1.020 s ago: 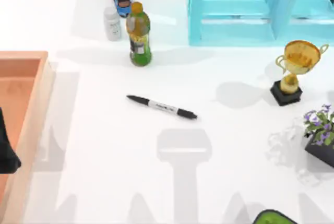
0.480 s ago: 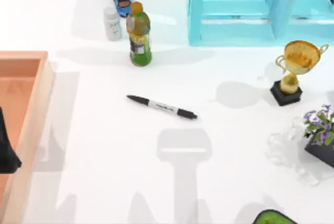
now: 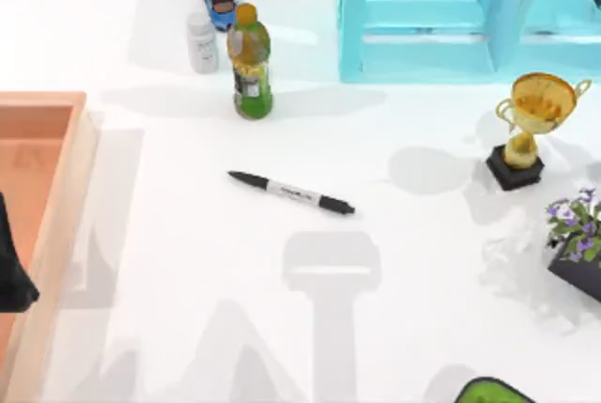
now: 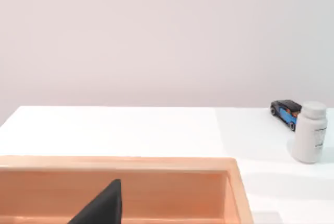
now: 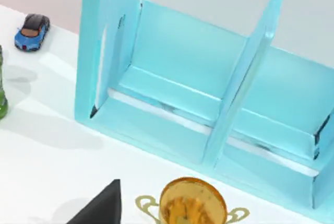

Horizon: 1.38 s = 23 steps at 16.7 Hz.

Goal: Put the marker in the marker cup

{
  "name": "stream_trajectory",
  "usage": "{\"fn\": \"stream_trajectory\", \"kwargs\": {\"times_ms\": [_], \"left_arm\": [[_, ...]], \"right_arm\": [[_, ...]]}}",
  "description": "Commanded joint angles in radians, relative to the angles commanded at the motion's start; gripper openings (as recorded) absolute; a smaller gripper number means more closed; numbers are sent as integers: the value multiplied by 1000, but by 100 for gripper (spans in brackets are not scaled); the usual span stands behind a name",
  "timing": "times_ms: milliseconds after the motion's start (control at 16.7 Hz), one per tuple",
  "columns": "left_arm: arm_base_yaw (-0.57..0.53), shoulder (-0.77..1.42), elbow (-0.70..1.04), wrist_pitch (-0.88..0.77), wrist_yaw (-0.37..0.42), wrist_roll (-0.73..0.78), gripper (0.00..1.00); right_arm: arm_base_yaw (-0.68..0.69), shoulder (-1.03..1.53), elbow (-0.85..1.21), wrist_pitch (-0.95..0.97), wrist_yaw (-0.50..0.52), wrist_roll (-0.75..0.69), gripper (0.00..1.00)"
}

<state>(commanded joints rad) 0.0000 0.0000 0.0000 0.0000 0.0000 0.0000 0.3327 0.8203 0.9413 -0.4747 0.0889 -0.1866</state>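
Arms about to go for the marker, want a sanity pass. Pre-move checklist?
1. Marker lies flat on the table, untouched: ok.
2. Space around marker free; green bottle stands apart, farther back: ok.
3. Marker cup located: cannot tell, no cup recognisable.
4. Left gripper over the wooden tray at the table's left, fingers: cannot tell.
5. Right gripper's fingers: cannot tell.

left pincer (image 3: 11,271): matte black | tapered wedge tip | unmarked
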Motion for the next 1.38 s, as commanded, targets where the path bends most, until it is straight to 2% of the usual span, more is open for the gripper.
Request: {"fn": "stream_trajectory", "kwargs": {"times_ms": [420,780,1080,1380], "left_arm": [[0,0,0,0,0,0,100],[0,0,0,0,0,0,100],[0,0,0,0,0,0,100],[0,0,0,0,0,0,100]], "right_arm": [[232,713,705,-362,47,-140,100],[361,1307,1213,-683,84,-215,100],[418,1658,1475,-878,93,-234,100],[433,1755,1549,-940,96,-237,100]]}}
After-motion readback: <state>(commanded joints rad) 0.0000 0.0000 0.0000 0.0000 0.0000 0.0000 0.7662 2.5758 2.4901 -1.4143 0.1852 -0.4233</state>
